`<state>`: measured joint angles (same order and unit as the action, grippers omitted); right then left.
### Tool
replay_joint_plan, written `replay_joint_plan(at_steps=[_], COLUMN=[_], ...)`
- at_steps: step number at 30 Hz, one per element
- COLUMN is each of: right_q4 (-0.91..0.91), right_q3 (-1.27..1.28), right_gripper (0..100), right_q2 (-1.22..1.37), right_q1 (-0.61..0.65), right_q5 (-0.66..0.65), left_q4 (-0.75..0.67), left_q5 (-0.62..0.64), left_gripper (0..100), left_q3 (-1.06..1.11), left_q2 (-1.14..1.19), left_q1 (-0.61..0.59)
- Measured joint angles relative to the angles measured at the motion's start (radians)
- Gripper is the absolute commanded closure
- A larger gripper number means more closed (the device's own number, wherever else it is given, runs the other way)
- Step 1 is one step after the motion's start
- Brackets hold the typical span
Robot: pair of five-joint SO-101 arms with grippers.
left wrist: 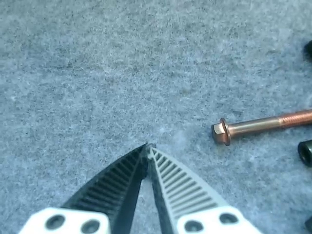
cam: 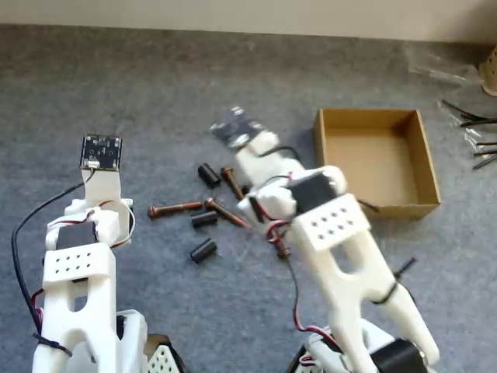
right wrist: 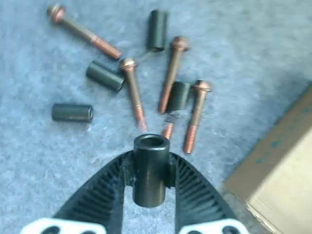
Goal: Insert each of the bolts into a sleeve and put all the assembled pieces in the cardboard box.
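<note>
My right gripper (right wrist: pixel 151 161) is shut on a black sleeve (right wrist: pixel 150 170), held upright with its open end up, above the grey carpet. Past it lie several copper bolts, such as one (right wrist: pixel 132 92) by a loose sleeve (right wrist: pixel 105 75) and another (right wrist: pixel 196 114) beside a sleeve (right wrist: pixel 178 96). My left gripper (left wrist: pixel 147 147) is shut on nothing, low over bare carpet, with one bolt (left wrist: pixel 263 126) lying off to its side. In the high view the bolts (cam: pixel 175 207) and sleeves (cam: pixel 203 250) lie between the two arms. The cardboard box (cam: pixel 425 163) sits right of the right arm (cam: pixel 311 202).
The box corner (right wrist: pixel 278 180) is close beside my right gripper. Another sleeve (left wrist: pixel 306 152) shows at the left wrist view's edge. Black cable ties (cam: pixel 474 132) and a plastic bag lie at the far right. Open carpet stretches left of the left arm (cam: pixel 85 233).
</note>
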<state>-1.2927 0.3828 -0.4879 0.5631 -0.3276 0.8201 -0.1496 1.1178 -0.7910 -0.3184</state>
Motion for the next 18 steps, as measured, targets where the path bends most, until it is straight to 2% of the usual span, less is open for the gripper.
replay_joint_plan(at_steps=[6, 9, 13, 18], right_q4=[-0.003, 0.040, 0.146, 0.219], right_q3=[0.147, 0.250, 0.408, 0.578], right_gripper=[99.4, 99.4, 99.4, 99.4], right_q2=[-0.149, -0.244, -0.393, -0.506], right_q1=[-0.021, -0.061, -0.160, -0.198], right_q5=[0.031, 0.031, 0.034, 0.034], left_q4=[0.000, 0.002, 0.058, 0.144], left_q5=[0.002, -0.038, -0.077, -0.180], left_gripper=[99, 99, 99, 99], left_q3=[0.000, 0.000, -0.006, -0.060], left_q2=[0.000, 0.000, 0.000, 0.000], left_q1=[0.020, 0.051, 0.074, 0.104])
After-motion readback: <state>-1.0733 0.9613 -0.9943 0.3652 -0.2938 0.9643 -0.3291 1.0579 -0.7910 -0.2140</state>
